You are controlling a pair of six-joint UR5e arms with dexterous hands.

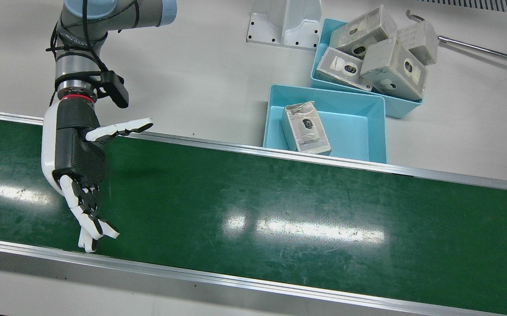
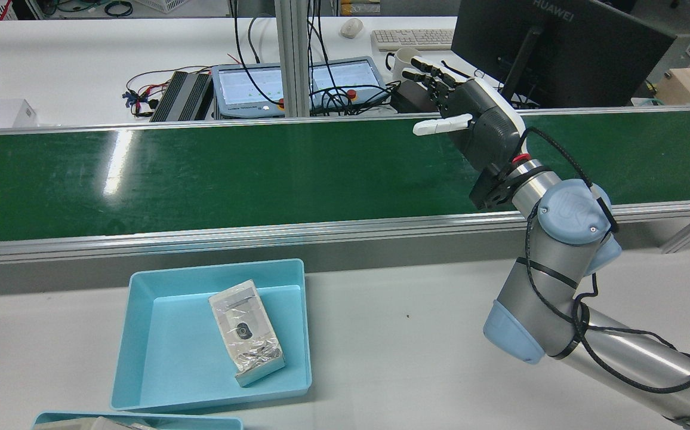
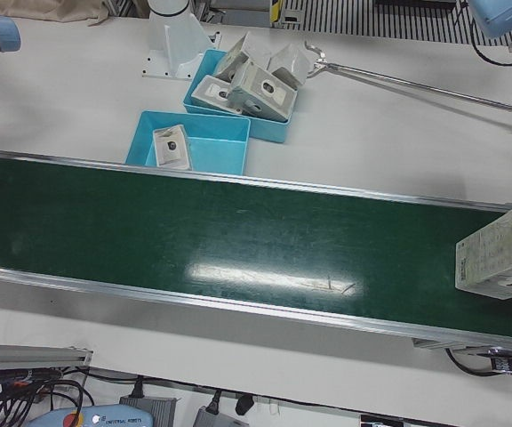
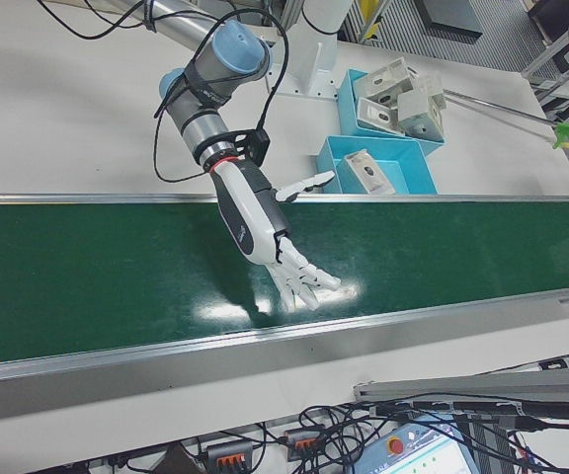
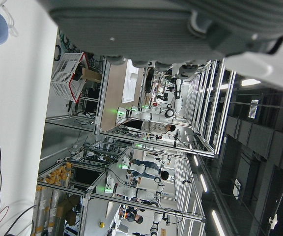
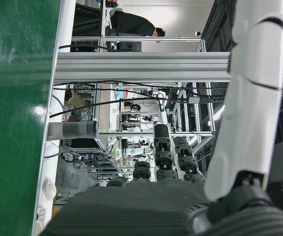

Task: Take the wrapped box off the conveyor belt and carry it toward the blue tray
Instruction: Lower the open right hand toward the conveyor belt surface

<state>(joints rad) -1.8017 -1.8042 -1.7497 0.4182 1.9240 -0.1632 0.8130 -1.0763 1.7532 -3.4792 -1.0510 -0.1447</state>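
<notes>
Conveyor belt [image 1: 280, 206]: green, runs across the bench [image 1: 201, 79], aluminium rails both sides. Right arm [image 2: 560, 269] reaches over belt; right hand [image 1: 78, 175] poised above belt surface, fingers [image 1: 87, 221] spread wide, thumb out to the side, holding nothing. Blue tray [image 1: 378, 127] sits on bench just beside belt's robot-side rail, w/ one wrapped box lying inside. Second blue tray [image 1: 319, 57] behind it, farther from belt, heaped w/ several boxes. Wrapped box [image 3: 496, 258] (task item) rests on belt at its far end, well apart from right hand, seen at right edge of left-front view. Left hand [image 5: 181, 29]: only its underside shows in own view; fingers' state can't be told
</notes>
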